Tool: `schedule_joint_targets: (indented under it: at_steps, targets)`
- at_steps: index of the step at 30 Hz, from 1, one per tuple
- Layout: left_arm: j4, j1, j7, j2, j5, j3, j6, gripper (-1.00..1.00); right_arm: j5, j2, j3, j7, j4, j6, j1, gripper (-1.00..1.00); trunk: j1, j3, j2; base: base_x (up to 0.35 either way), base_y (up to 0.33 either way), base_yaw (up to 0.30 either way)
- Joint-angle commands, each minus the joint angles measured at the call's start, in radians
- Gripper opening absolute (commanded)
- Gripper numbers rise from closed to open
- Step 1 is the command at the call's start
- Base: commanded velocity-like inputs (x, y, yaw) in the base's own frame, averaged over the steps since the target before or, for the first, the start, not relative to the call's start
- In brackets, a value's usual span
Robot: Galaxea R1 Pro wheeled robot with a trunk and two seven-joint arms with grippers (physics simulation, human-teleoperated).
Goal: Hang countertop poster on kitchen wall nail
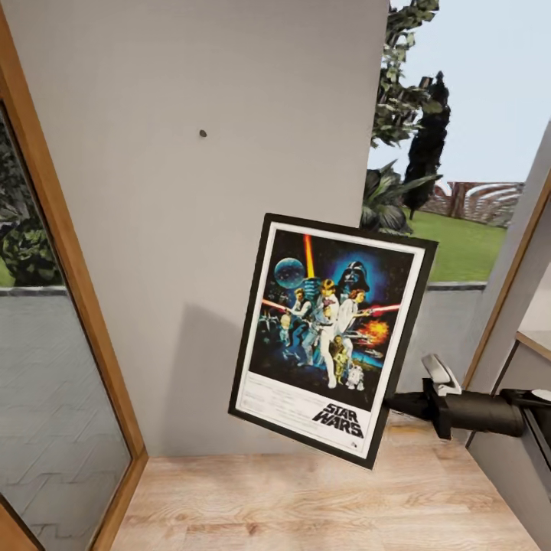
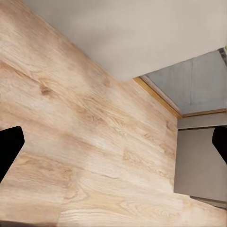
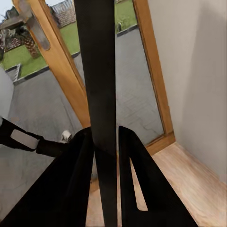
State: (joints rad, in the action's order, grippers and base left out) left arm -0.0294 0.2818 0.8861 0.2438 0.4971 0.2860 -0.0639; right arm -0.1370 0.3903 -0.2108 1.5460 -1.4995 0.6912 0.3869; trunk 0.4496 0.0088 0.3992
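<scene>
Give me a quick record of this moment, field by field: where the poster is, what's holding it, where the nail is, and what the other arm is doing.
poster: held in the air in front of the grey wall, tilted
holder: right gripper, jaws shut on the frame's edge
wall nail: bare, up and to the left of the poster
wall: plain light grey
left gripper: jaws apart, holding nothing, over the wood floor
hung yet: no

- The right arm (image 1: 490,413) reaches in level from the right.
- The right tool (image 3: 105,151) has both fingers (image 3: 75,184) closed on the poster (image 1: 333,337), gripping its edge.
- The left tool's fingertips (image 2: 9,146) stand wide apart, holding nothing.
</scene>
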Motion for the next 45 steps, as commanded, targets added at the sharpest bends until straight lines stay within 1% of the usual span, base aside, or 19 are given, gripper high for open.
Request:
schedule_joint_targets:
  at_steps: [1,4,5,6,7,8,10,11,14,15,17,18,19,21,23,30,38,40,45]
  targets:
    - [0.002,0.000,0.002,0.000,-0.010,0.008,-0.007,1.00,-0.002,-0.007,0.018,0.005,-0.004,0.046,0.028,-1.00,0.000,0.000,0.001,0.000,0.000,0.000]
    - [0.002,0.000,0.002,-0.001,-0.010,0.007,-0.006,1.00,-0.001,-0.014,0.057,0.004,-0.008,0.091,0.074,-1.00,0.000,0.000,0.001,0.000,0.000,0.000]
    - [0.003,0.000,0.001,-0.001,-0.010,0.007,-0.005,1.00,-0.001,-0.023,0.098,0.003,-0.009,0.130,0.127,-1.00,0.000,0.000,0.001,0.000,0.000,0.000]
    - [0.003,0.000,0.001,-0.001,-0.010,0.007,-0.005,1.00,-0.001,-0.027,0.110,0.002,-0.010,0.142,0.144,-1.00,0.000,0.000,0.001,0.000,0.000,0.000]
    - [0.003,0.000,0.000,-0.002,-0.011,0.007,-0.004,1.00,0.001,-0.038,0.132,0.002,-0.010,0.169,0.184,-1.00,0.000,0.000,0.001,0.000,0.000,0.000]
    - [0.003,0.000,0.000,-0.002,-0.011,0.007,-0.004,1.00,0.001,-0.042,0.141,0.001,-0.010,0.182,0.205,-1.00,0.000,0.000,0.001,0.000,0.000,0.000]
    - [0.003,0.000,-0.001,-0.004,-0.011,0.007,-0.002,1.00,0.004,-0.057,0.174,0.001,-0.008,0.222,0.279,-1.00,0.000,0.000,0.001,0.000,0.000,0.000]
    - [0.002,0.000,0.000,-0.005,-0.011,0.006,-0.004,1.00,0.005,-0.066,0.227,0.000,-0.004,0.245,0.373,-1.00,0.000,0.000,0.001,0.000,0.000,0.000]
    - [0.000,0.000,0.001,-0.005,-0.012,0.006,-0.004,1.00,0.006,-0.069,0.251,0.000,-0.001,0.251,0.417,-1.00,0.000,0.000,0.001,0.000,0.000,0.000]
    - [0.000,0.000,0.002,-0.005,-0.013,0.004,-0.001,1.00,0.009,-0.109,0.268,-0.034,0.008,0.256,0.476,-1.00,0.000,0.000,0.001,0.000,0.000,0.000]
    - [-0.001,0.000,0.003,-0.004,-0.014,0.002,0.000,1.00,0.009,-0.122,0.271,-0.071,0.013,0.260,0.491,-1.00,0.000,0.000,0.001,0.000,0.000,0.000]
    - [-0.002,0.000,0.003,-0.003,-0.014,0.001,0.000,1.00,0.008,-0.135,0.280,-0.109,0.020,0.271,0.506,-1.00,0.000,0.000,0.001,0.000,0.000,0.000]
    - [-0.003,0.000,0.003,-0.001,-0.014,0.000,0.001,1.00,0.008,-0.154,0.325,-0.159,0.036,0.291,0.543,-1.00,0.000,0.000,0.001,0.000,0.000,0.000]
    - [-0.003,0.000,0.004,0.000,-0.015,0.000,0.000,1.00,0.008,-0.162,0.351,-0.177,0.052,0.298,0.573,-1.00,0.000,0.000,0.001,0.000,0.000,0.000]
    - [-0.004,0.000,0.004,0.001,-0.016,-0.001,0.000,1.00,0.008,-0.165,0.365,-0.186,0.070,0.302,0.605,-1.00,0.000,0.000,0.001,0.000,0.000,0.000]
    - [-0.004,0.000,0.004,0.002,-0.017,-0.002,0.000,1.00,0.008,-0.170,0.380,-0.196,0.144,0.308,0.717,-1.00,0.000,0.000,0.001,0.000,0.000,0.000]
    - [-0.004,0.000,0.004,0.001,-0.017,-0.002,0.000,1.00,0.025,-0.171,0.382,-0.197,0.178,0.308,0.762,-1.00,0.000,0.000,0.001,0.000,0.000,0.000]
    - [-0.004,0.000,0.004,0.002,-0.017,-0.002,0.000,1.00,0.028,-0.182,0.382,-0.196,0.206,0.308,0.782,-1.00,0.000,0.000,0.001,0.000,0.000,0.000]
    - [-0.004,0.000,0.004,0.002,-0.017,-0.002,-0.001,1.00,0.034,-0.198,0.383,-0.196,0.233,0.308,0.801,-1.00,0.000,0.000,0.001,0.000,0.000,0.000]
